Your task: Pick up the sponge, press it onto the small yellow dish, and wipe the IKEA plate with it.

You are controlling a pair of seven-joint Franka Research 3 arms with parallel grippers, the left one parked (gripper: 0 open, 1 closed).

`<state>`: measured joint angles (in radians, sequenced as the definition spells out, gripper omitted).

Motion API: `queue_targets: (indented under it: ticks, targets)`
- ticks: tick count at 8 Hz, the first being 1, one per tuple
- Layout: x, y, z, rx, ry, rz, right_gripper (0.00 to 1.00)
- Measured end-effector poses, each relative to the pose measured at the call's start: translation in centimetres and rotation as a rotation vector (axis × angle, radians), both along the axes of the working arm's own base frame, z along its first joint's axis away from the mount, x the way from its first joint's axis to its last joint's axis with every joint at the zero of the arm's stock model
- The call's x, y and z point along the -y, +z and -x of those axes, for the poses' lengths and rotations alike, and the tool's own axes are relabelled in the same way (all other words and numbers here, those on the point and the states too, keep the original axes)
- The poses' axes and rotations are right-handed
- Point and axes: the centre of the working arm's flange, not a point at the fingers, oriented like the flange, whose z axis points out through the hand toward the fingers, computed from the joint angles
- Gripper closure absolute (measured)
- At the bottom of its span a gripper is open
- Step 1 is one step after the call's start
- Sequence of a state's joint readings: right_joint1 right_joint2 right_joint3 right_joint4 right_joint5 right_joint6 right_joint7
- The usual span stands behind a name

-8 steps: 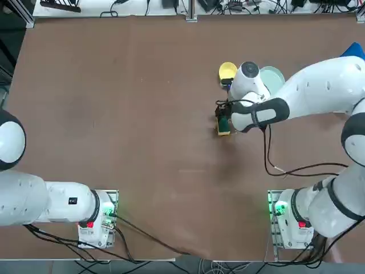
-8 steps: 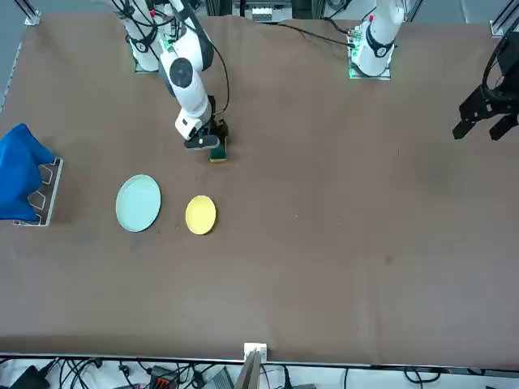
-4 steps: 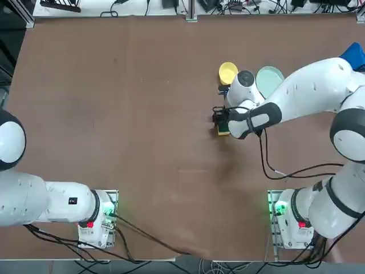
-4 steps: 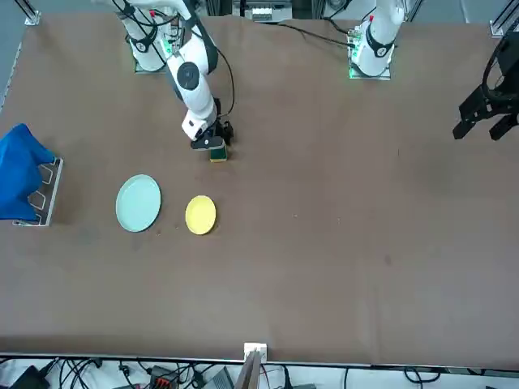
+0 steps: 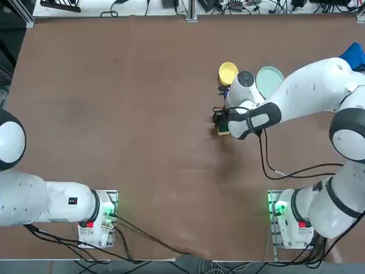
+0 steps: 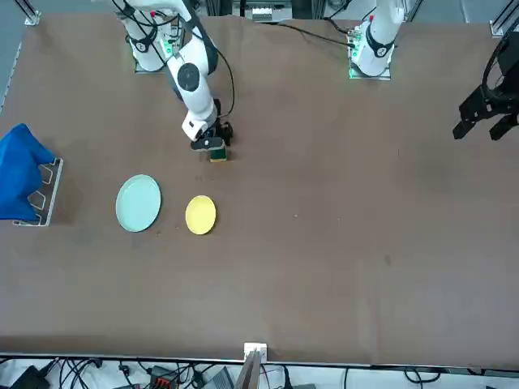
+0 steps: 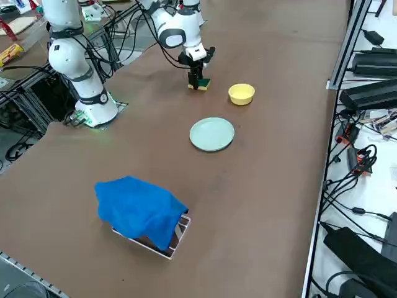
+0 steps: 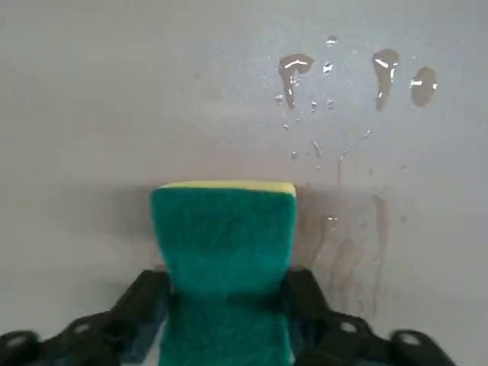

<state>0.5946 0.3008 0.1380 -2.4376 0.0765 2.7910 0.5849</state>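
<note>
The sponge [image 5: 223, 131] [image 6: 218, 155] [image 7: 202, 84], dark green on top over yellow foam, lies flat on the brown table. My right gripper [image 5: 220, 120] [image 6: 212, 146] [image 7: 196, 76] stands low over it. In the wrist view the sponge [image 8: 223, 236] sits between the two black fingers [image 8: 145, 297], which press its long sides, and it looks pinched where they touch; the gripper [image 8: 225, 293] is shut on it. The small yellow dish [image 5: 227, 72] [image 6: 200, 215] [image 7: 241, 94] and the pale green IKEA plate [image 5: 271, 77] [image 6: 138, 203] [image 7: 212, 133] lie side by side beyond the sponge, apart from the gripper.
A blue cloth [image 6: 20, 170] [image 7: 139, 208] is draped over a small rack at the table's right edge. Water drops [image 8: 293, 69] lie on the table just past the sponge. The arm's black cable [image 5: 285, 170] trails over the table behind the gripper.
The right arm came down a little onto the sponge, uncovering more of the plate in the top view. The fingers have since narrowed onto the sponge's sides. The sponge stayed in place.
</note>
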Motion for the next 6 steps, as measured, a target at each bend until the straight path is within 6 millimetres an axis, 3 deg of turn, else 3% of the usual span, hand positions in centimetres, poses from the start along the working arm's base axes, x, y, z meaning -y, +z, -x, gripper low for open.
queue_targets:
  ticks: [1,2,3,4,6]
  targets:
    - [0.0,0.01,-0.01,0.0,0.0,0.0,0.37]
    - [-0.02,0.04,-0.06,0.001,-0.001,-0.001,0.49]
    - [-0.06,0.11,-0.11,0.003,-0.001,-0.002,0.56]
    - [-0.15,0.29,-0.25,0.007,-0.001,-0.006,0.73]
    - [-0.16,0.95,-0.68,0.02,-0.005,-0.013,0.82]
